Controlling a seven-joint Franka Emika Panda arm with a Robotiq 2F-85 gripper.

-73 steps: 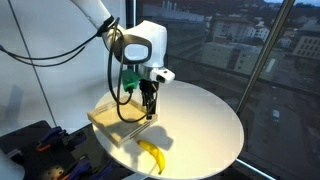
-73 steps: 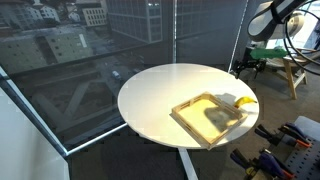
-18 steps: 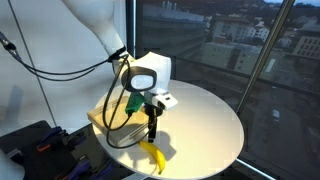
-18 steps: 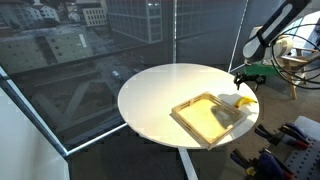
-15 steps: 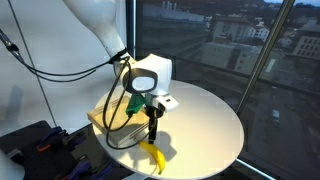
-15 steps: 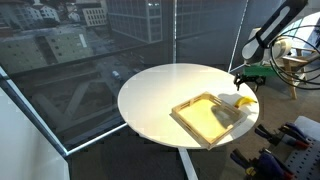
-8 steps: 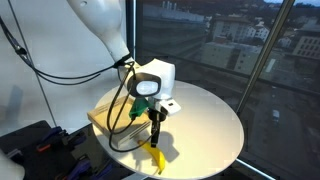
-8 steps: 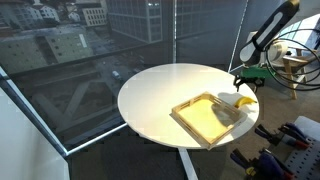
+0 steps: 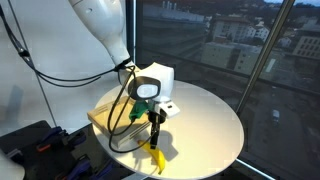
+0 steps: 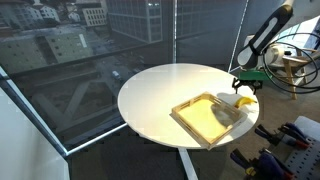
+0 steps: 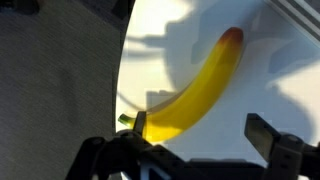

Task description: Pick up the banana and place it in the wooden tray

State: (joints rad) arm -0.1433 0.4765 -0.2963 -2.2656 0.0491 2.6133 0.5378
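The small yellow banana [image 9: 153,160] lies on the round white table [image 9: 205,125] close to its near edge. It also shows in an exterior view [image 10: 243,101] beside the tray's corner. The light wooden tray [image 10: 190,105] is square and shallow; the arm partly hides it in an exterior view [image 9: 100,118]. My gripper [image 9: 155,141] hangs just above the banana, also seen from farther off [image 10: 243,86]. In the wrist view the banana [image 11: 200,85] lies diagonally, its lower end near the left fingertip [image 11: 138,122]. The gripper [image 11: 200,128] holds nothing.
The table edge [image 11: 122,80] runs right beside the banana, with grey floor beyond it. Glass window walls [image 9: 250,60] stand behind the table. Dark equipment [image 9: 40,145] sits on the floor near the tray side. A wooden stand [image 10: 293,70] is behind the arm.
The gripper has come down towards the banana, still open. The banana and tray have not moved.
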